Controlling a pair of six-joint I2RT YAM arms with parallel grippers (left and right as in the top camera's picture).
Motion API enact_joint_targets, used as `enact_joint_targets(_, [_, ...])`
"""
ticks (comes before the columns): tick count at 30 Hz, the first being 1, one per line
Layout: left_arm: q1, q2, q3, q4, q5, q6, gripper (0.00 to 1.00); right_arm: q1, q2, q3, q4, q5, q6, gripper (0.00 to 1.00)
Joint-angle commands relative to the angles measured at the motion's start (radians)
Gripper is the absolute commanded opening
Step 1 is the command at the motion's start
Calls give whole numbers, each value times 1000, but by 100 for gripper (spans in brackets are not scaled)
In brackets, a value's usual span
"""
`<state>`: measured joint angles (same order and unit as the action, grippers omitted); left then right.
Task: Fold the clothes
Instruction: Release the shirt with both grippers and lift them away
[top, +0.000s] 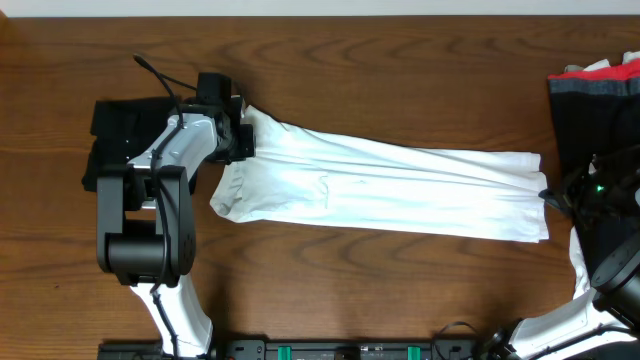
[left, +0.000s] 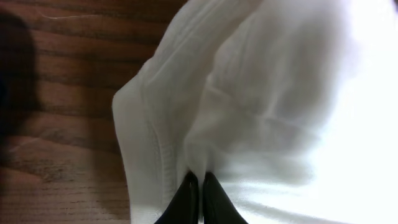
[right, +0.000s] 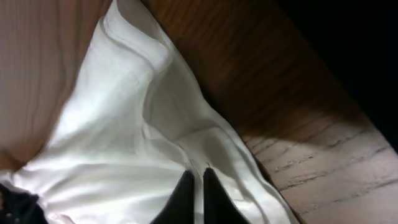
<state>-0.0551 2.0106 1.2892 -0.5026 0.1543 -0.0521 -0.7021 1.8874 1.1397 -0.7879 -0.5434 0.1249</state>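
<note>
A white T-shirt (top: 390, 185), folded into a long band, lies stretched across the wooden table (top: 380, 60). My left gripper (top: 246, 132) holds its left end, near a loose sleeve. In the left wrist view the black fingers (left: 186, 196) are pressed together on a pinch of white cloth (left: 261, 106), so the left gripper (left: 196, 178) is shut on the shirt. My right gripper (top: 548, 196) is at the band's right end. In the right wrist view it (right: 194, 173) is shut on a thin fold of the white fabric (right: 118, 124).
A black folded shirt (top: 118, 135) lies under the left arm at the far left. A pile of dark and red clothes (top: 595, 95) sits at the right edge. The arm bases stand along the front edge.
</note>
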Motion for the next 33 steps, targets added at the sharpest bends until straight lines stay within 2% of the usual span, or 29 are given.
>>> enact_joint_targets(1, [6, 13, -9, -19, -32, 2, 7, -6, -24, 20, -7, 17, 1, 15])
enact_joint_targets(4, [6, 13, -9, -20, -32, 2, 6, -6, -24, 20, -22, 22, 1, 16])
enact_joint_targets(7, [6, 13, -9, -21, -32, 2, 7, -7, -24, 21, -24, 22, 1, 25])
enact_joint_targets(8, [6, 13, -9, -23, -31, 2, 11, -8, -24, 21, -24, 21, 1, 27])
enact_joint_targets(9, [6, 13, -9, -27, -31, 2, 15, -10, -24, 22, -23, 17, 1, 29])
enact_joint_targets(12, [6, 11, -5, -41, -31, 2, 42, -19, -25, 25, -19, 16, 0, 36])
enact_joint_targets(14, [6, -3, 2, -54, -32, 3, 55, -23, -25, 24, -8, 18, -14, 40])
enact_joint_targets(19, [6, -97, 18, -65, -32, 2, 68, -20, -24, 24, 32, 23, -77, 45])
enact_joint_targets(25, [6, -257, 19, -66, -31, -2, 73, 19, -16, 16, 67, 16, -165, 36])
enact_joint_targets(33, [6, -438, 19, -135, -31, -18, 74, 117, 41, -3, 78, 132, -191, 36])
